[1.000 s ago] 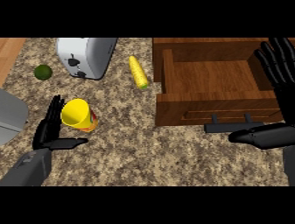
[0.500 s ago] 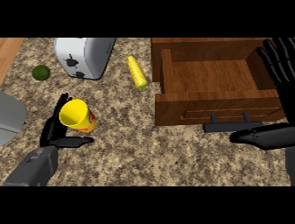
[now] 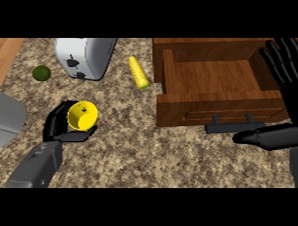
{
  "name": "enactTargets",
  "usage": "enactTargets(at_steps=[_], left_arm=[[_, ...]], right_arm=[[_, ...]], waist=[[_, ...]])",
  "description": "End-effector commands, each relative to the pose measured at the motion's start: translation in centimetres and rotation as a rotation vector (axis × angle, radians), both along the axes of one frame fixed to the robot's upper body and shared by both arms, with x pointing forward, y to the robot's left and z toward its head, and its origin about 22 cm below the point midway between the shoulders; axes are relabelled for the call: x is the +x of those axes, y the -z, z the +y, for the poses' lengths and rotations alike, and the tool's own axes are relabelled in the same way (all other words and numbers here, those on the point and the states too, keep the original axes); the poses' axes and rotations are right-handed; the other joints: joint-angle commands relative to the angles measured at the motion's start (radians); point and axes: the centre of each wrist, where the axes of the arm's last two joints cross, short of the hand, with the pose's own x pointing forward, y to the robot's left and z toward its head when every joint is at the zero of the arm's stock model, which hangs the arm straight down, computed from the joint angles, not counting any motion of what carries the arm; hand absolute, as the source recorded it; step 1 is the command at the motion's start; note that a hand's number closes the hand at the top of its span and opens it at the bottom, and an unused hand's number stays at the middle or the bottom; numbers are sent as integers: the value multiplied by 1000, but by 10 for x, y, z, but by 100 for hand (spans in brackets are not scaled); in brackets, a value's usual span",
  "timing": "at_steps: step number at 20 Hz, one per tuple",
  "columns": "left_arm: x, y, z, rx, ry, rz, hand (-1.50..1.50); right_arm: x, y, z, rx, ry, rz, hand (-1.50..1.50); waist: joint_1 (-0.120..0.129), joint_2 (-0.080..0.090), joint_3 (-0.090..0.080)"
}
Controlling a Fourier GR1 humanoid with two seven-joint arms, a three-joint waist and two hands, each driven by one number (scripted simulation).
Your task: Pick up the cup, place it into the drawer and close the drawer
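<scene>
Head view: left hand curled round cup (tilted).

The left hand curls round a yellow cup on the speckled counter. The right hand rests open by the open wooden drawer. A toaster, corn cob and lime lie behind.
</scene>
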Motion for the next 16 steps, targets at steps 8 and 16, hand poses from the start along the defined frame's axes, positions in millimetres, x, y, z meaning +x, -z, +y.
enactTargets(at_steps=[8,16], left_arm=[[16,-9,-24,-141,-40,-263,150],[52,-44,-68,-131,92,-289,150]], right_arm=[[-1,-6,-17,10,24,6,-150],[-14,-3,-10,14,32,20,-150]], waist=[[19,-10,3],[37,-21,5]])
